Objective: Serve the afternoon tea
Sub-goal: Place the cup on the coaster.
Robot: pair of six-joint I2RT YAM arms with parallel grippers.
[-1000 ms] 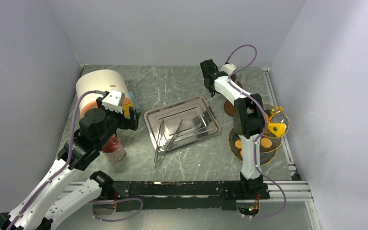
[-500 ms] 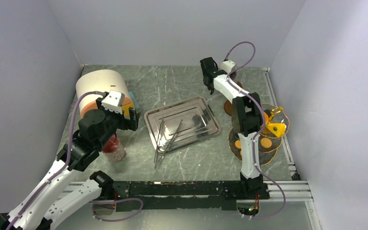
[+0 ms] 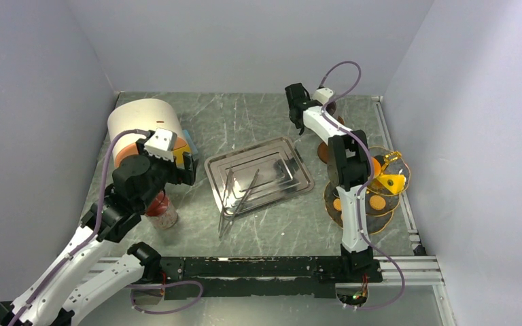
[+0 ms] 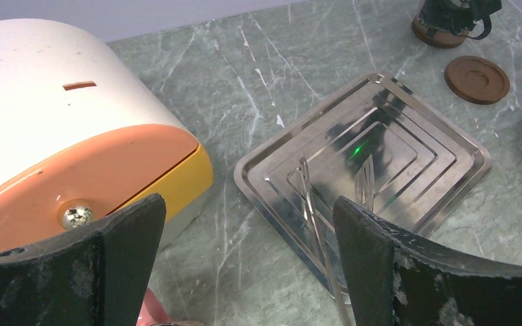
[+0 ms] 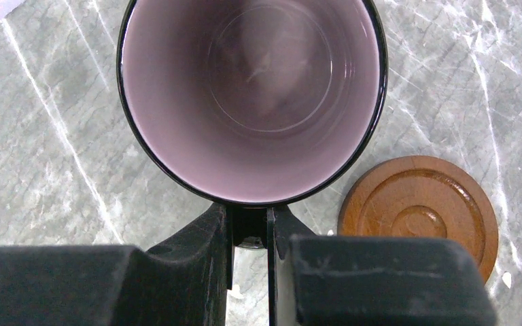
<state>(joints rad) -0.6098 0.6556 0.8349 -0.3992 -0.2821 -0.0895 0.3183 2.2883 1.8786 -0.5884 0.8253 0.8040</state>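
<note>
The pinkish-grey mug [image 5: 251, 95] fills the right wrist view, seen from above and empty. My right gripper [image 5: 250, 231] is shut on its handle at the back of the table [image 3: 298, 103]; in the top view the arm hides the mug. Orange round treats [image 3: 377, 202] lie on clear gold-rimmed plates [image 3: 387, 221] at the right. Treats of other colours are out of view. My left gripper [image 3: 187, 168] is open and empty, held above the table left of the steel tray [image 4: 248, 272].
The steel tray [image 3: 282, 151] holds metal tongs [image 3: 234, 193] mid-table. A white and orange bin [image 3: 139, 119] stands back left, and a red-lidded jar [image 3: 162, 209] sits under my left arm. Brown coasters [image 5: 418, 214] [image 3: 325, 153] lie beside the mug and right of the tray.
My right arm has shifted slightly, with the gripper still on the mug's handle. The left arm has not moved.
</note>
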